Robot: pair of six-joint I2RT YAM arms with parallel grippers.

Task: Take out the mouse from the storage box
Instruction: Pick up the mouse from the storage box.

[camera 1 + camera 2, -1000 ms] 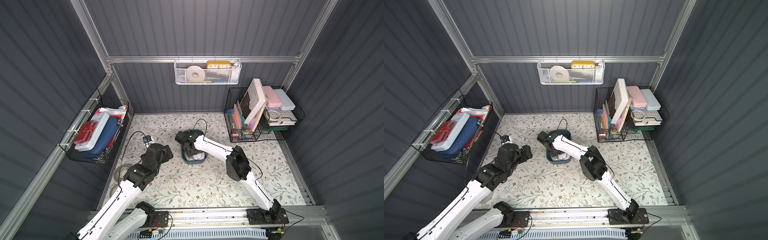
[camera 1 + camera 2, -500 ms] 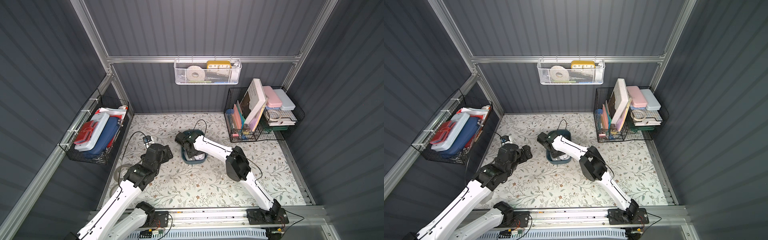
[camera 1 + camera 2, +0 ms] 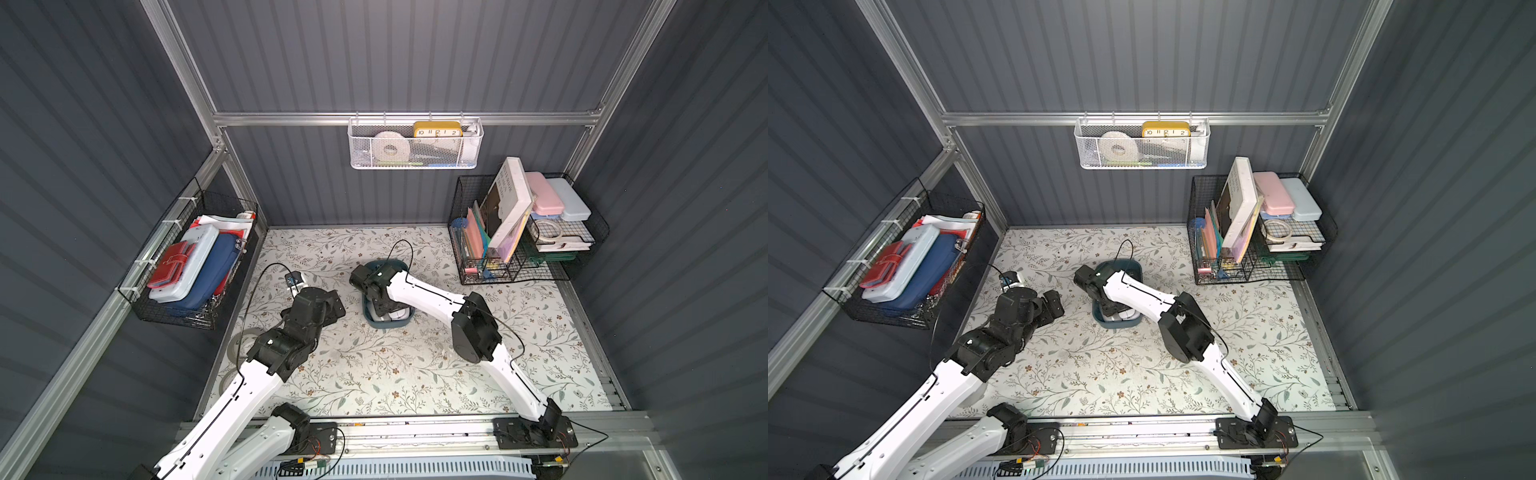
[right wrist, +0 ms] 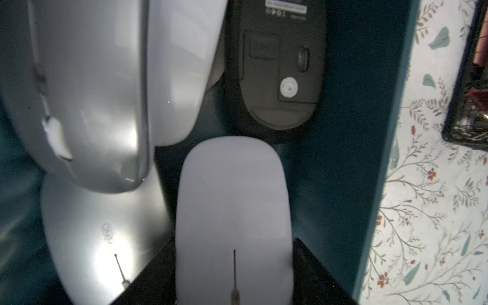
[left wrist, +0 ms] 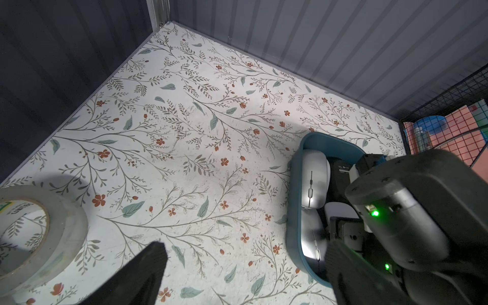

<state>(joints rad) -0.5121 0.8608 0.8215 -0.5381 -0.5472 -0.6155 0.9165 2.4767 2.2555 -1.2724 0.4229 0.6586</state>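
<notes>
Grasp step in hand, by the look of it: right claw (image 4: 233,274) down inside the storage box (image 4: 356,132), straddling a white mouse (image 4: 233,206) with a black finger tight along each flank. Cannot tell whether clenched on it or a hair short of contact. No lift to be seen, the mouse lying flat on the box floor, at the end nearer the robot's base. Left claw (image 5: 245,253) released, spread wide, hovering over bare tabletop (image 5: 184,158) just beside the box, grasping nothing. Next, most likely: firm up the pinch on that smooth, rounded shell, then open again while still low in the box, minding the silver mouse (image 4: 87,92) tilted over its neighbours just beside. Some risk of slipping on such slick sides, so worth squeezing low and square. Counting inside the box: five mice as far as can be made out, namely two silver, two white (one half hidden behind a silver), and one black mouse (image 4: 282,66) lying belly-up. Elsewhere: two rolls of clear tape (image 5: 34,232) on the tabletop near the left arm, one black wire basket (image 3: 166,318) on the left wall, another (image 3: 463,216) at the back right, one white mesh basket (image 3: 365,153) on the back wall.
</notes>
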